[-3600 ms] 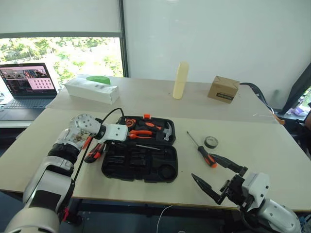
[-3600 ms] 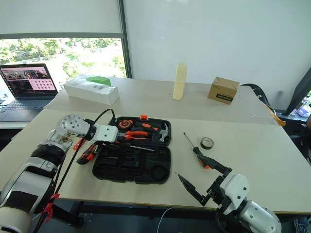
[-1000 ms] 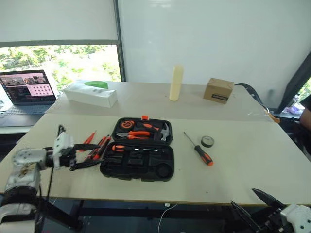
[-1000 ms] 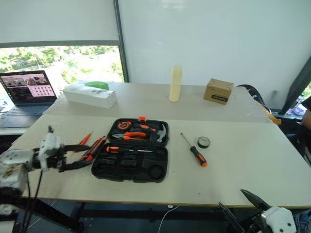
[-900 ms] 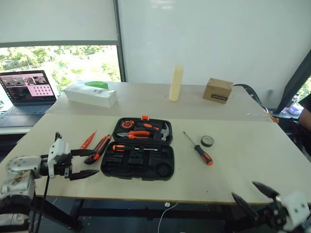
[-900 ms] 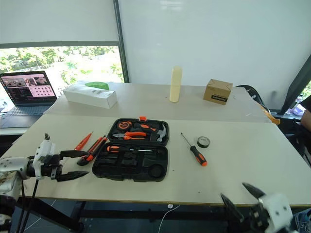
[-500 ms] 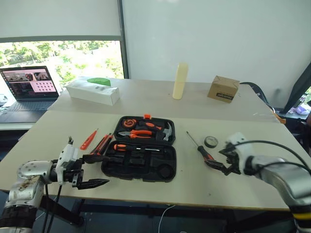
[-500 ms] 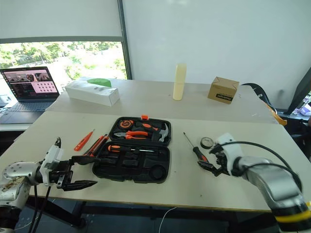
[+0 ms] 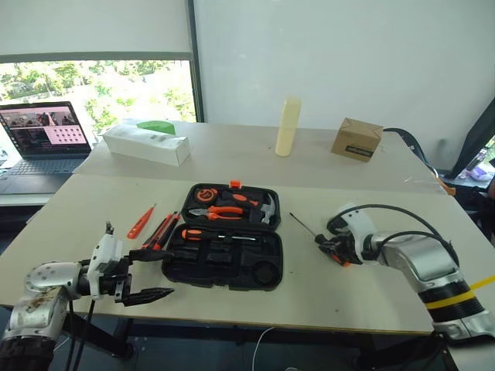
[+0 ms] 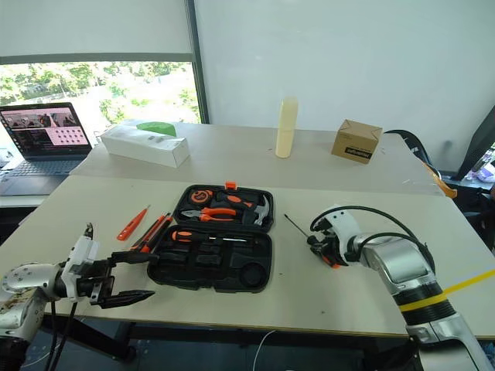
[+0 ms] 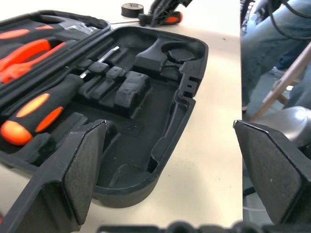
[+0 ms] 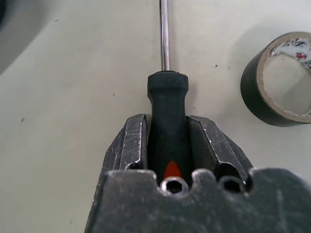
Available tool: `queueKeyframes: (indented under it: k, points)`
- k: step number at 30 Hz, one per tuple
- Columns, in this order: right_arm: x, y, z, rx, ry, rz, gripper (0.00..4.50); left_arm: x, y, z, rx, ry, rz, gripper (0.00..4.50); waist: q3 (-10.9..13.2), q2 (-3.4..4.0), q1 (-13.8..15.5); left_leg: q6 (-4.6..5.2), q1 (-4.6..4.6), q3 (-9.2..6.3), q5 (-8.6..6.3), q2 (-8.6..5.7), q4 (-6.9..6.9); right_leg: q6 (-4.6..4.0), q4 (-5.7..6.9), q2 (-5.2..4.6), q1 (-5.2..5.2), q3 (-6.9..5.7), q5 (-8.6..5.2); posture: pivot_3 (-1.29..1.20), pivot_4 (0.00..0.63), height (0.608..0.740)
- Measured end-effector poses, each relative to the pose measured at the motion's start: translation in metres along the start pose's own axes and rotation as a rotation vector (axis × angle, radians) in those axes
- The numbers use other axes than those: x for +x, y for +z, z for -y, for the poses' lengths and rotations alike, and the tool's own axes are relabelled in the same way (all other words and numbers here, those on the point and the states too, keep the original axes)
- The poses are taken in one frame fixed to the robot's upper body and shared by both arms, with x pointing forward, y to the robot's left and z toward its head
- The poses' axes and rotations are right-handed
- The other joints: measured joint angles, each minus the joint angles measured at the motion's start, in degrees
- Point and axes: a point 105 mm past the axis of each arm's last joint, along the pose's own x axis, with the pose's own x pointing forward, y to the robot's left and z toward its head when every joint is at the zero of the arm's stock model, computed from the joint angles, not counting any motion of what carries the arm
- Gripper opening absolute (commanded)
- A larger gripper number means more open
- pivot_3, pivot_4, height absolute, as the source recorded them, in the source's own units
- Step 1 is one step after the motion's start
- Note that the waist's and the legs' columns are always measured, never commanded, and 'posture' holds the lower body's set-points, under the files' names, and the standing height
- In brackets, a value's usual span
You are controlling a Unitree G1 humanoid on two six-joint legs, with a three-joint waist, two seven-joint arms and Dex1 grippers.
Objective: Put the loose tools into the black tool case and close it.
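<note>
Since a moment ago the right claw (image 12: 167, 145) has closed on the long screwdriver's (image 12: 165, 104) handle, beside the tape roll (image 12: 279, 80) on the bench (image 9: 387, 290). Left claw (image 9: 151, 273) hangs spread before the open tool case (image 9: 224, 259), which holds the short screwdriver (image 11: 36, 116).

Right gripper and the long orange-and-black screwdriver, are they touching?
Touching. In the right wrist view, the right gripper has both fingers pressed against the long orange-and-black screwdriver handle.
</note>
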Motion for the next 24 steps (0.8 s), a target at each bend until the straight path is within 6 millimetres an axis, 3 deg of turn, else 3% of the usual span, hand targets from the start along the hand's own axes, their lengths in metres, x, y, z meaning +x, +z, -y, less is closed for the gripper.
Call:
queueKeyframes:
  k: [5,7,11,13,16,20,24]
  points:
    - [-0.034,0.069,-0.019,-0.261,0.107,0.304,0.93,0.000,0.008,0.006,-0.019,0.017,0.040,4.50,0.02,0.03,-0.75,-0.02,0.18,0.01,0.01,0.02,0.00,0.00,-0.05,0.05,0.05,0.05,0.00,0.00,0.150,0.740]
    - [-0.040,0.085,-0.031,-0.346,0.157,0.369,0.93,0.000,0.007,0.008,-0.035,0.019,0.036,4.50,0.02,0.03,-0.91,-0.03,0.31,0.03,0.01,0.02,0.00,-0.03,-0.03,0.09,0.14,0.07,-0.01,0.00,0.150,0.740]
    - [-0.010,0.117,-0.091,-0.482,0.406,0.421,0.93,-0.003,0.002,0.009,-0.054,0.049,0.031,4.50,0.03,0.04,-1.99,-0.20,0.49,0.09,0.12,0.10,-0.01,-0.26,0.17,0.20,0.12,0.14,0.12,0.00,0.150,0.740]
    - [0.012,0.115,-0.114,-0.569,0.480,0.350,0.93,-0.004,0.000,0.009,-0.060,0.061,0.030,4.50,0.03,0.04,-1.96,-0.28,0.50,0.06,0.18,0.10,-0.01,-0.31,0.27,0.23,0.12,0.10,0.11,0.00,0.150,0.740]
    - [0.042,0.098,-0.125,-0.611,0.513,0.209,0.93,-0.007,-0.008,0.010,-0.090,0.085,0.019,4.50,0.04,0.04,-1.35,-0.28,0.40,0.08,0.20,0.07,0.00,-0.32,0.29,0.14,0.06,0.04,0.11,0.00,0.150,0.740]
    - [0.064,0.088,-0.132,-0.634,0.516,0.111,0.93,-0.010,-0.009,0.010,-0.095,0.105,0.015,4.50,0.04,0.05,-0.72,-0.48,0.26,0.14,0.31,0.05,0.00,-0.31,0.29,0.13,-0.03,-0.02,0.11,0.00,0.150,0.740]
    - [0.074,0.084,-0.128,-0.654,0.490,0.057,0.93,-0.012,-0.014,0.014,-0.112,0.112,0.006,4.50,0.04,0.05,-0.77,-0.53,0.20,0.15,0.34,0.06,-0.01,-0.29,0.28,0.13,-0.02,-0.10,0.10,0.00,0.150,0.740]
